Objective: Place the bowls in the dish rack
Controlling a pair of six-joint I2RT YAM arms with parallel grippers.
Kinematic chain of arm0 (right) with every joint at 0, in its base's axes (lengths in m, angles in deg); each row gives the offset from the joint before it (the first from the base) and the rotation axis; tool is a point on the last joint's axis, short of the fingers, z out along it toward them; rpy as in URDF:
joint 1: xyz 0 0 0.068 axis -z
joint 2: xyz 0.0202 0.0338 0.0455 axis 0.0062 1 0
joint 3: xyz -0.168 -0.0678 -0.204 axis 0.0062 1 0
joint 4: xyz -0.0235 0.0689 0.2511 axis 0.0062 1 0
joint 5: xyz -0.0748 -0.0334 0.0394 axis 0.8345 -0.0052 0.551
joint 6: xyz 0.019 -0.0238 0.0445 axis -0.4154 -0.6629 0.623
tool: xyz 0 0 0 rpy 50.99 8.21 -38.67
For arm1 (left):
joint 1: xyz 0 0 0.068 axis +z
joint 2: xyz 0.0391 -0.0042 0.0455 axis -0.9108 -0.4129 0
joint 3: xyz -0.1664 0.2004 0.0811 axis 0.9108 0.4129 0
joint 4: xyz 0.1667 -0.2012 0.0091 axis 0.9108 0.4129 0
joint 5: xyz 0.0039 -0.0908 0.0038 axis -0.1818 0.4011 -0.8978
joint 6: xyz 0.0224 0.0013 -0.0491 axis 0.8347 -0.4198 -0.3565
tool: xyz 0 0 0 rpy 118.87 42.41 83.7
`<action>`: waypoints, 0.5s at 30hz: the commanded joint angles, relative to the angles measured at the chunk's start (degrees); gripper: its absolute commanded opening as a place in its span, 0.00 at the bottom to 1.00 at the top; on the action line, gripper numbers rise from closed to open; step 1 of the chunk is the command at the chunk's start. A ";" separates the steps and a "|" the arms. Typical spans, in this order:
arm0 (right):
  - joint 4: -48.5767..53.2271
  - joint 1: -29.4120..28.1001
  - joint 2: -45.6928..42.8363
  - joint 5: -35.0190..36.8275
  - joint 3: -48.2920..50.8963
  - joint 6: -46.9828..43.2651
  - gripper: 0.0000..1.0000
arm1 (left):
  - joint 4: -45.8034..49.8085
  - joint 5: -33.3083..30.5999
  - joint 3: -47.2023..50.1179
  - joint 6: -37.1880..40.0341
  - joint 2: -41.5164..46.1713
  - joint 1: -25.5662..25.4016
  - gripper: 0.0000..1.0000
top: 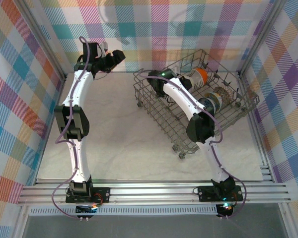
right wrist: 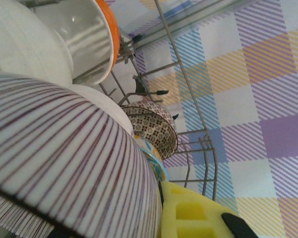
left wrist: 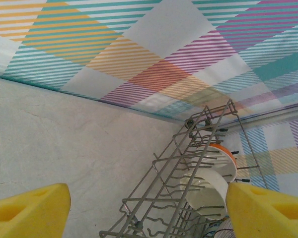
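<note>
The dish rack [top: 223, 129] is thin grey metal wire. The bowls [right wrist: 64, 163] look glazed and glossy, the surface [top: 114, 129] matt and faintly mottled.

We see the rack [top: 145, 94] on the right half of the table [top: 124, 139], toward the back and turned at an angle. The bowls [top: 219, 94] stand on edge in two rows toward its back. The right arm [top: 181, 100] bends over the rack from the near edge, while the left arm [top: 74, 91] reaches toward the table's back left corner, with the left gripper [top: 121, 54] left of the rack and well apart from it.
</note>
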 commanded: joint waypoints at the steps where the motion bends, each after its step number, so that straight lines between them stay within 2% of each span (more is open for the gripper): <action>1: 11.73 0.49 0.65 0.76 -0.63 6.89 0.00 | -1.47 1.02 -0.24 -0.59 2.57 -0.66 0.82; 10: 11.35 0.84 1.48 0.89 -1.43 7.23 0.00 | -1.31 1.01 -0.13 -0.50 2.63 -0.68 0.82; 15: 7.94 0.93 1.58 1.92 -1.49 4.18 0.00 | -1.35 1.17 -0.14 -0.52 2.55 -0.74 0.82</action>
